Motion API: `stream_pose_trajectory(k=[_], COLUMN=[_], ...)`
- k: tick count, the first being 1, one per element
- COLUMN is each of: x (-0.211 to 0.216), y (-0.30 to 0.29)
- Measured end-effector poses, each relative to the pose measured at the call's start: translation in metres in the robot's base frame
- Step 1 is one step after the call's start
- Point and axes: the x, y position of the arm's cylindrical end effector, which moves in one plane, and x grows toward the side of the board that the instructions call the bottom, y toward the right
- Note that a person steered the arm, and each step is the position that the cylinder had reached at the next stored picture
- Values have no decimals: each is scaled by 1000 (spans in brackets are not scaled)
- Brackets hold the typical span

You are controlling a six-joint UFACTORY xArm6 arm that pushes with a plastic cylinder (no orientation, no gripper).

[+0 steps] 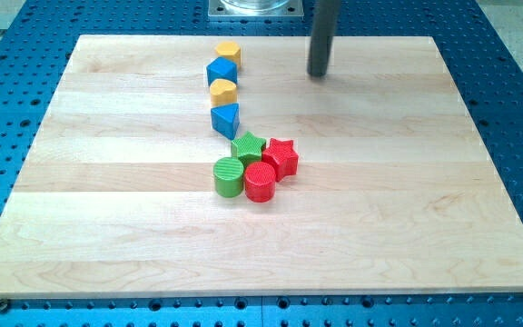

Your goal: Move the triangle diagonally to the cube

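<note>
My tip point(319, 74) — bare dark rod, touching nothing — stands right of the blue cube point(221, 72); blue triangle point(226, 118) below.

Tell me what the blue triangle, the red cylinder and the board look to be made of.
Blue triangle: smooth, matte, evenly coloured, probably plastic or painted wood. Red cylinder: fine ridges on its top, likely moulded or printed plastic. Board: pale wood, with visible grain and plank seams.
</note>
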Motion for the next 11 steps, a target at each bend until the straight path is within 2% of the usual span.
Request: stream_pose_trajectory(k=[1,3,4,7,8,9,11], x=[24,39,69,92,104,136,150], y=[-46,-108,-128,-134,-138,-138,-136])
